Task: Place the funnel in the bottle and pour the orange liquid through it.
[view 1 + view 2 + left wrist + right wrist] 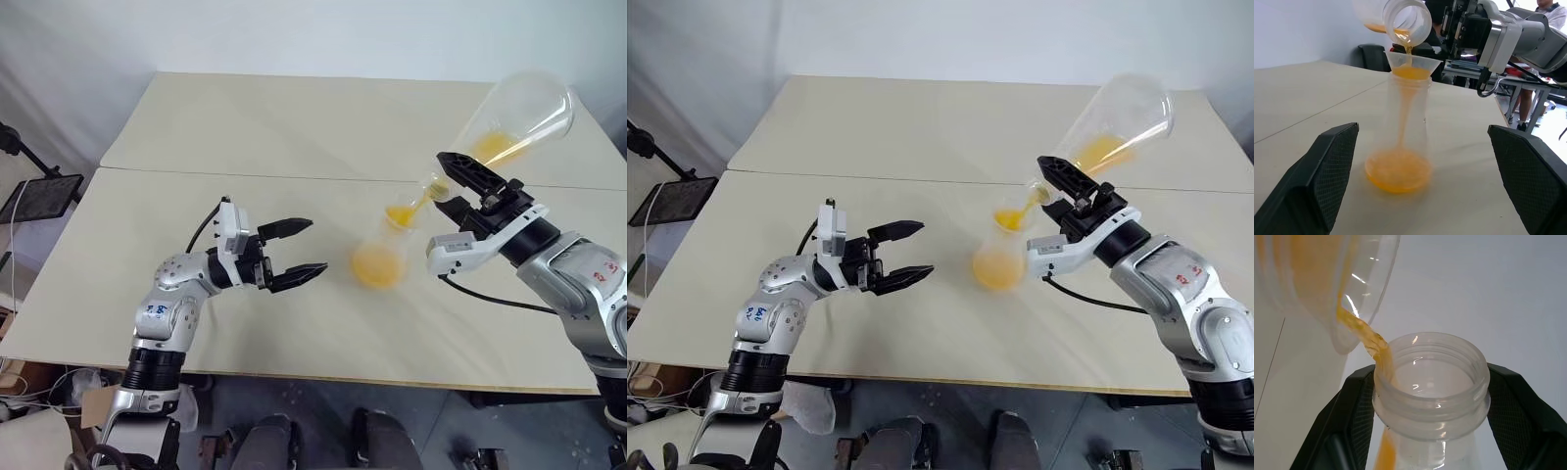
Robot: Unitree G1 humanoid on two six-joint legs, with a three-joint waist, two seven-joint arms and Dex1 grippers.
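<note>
I see the left hand (302, 253) hovering over the tabletop (294, 127) toward its near edge, left of centre. Its two black fingers (1327, 171) stand wide apart and hold nothing; they point toward the bottle, which sits between them in the left wrist view but apart from both.

The bottle (377, 257) stands upright on the tabletop, roughly midway along the near half, right of the left hand. The funnel (1411, 62) is seated in its neck, rim up, stem down inside. Orange liquid (1398, 170) lies in a shallow pool across the bottle's base, more fills the funnel bowl, and a thin thread runs down inside the bottle from the stem.

Above and to the right, a flask (514, 117) is tipped steeply, mouth down toward the funnel, base raised toward the far right corner of the tabletop. A stream of orange liquid leaves its mouth and lands in the funnel. Some liquid remains along the flask's lower wall.

The right hand (460, 186) is clamped on the flask's neck. In the right wrist view a black finger (1359, 426) presses on each side of the neck just below its threaded rim. The right arm reaches in from beyond the right end of the near edge.

A seam crosses the tabletop, left to right, behind the bottle.
</note>
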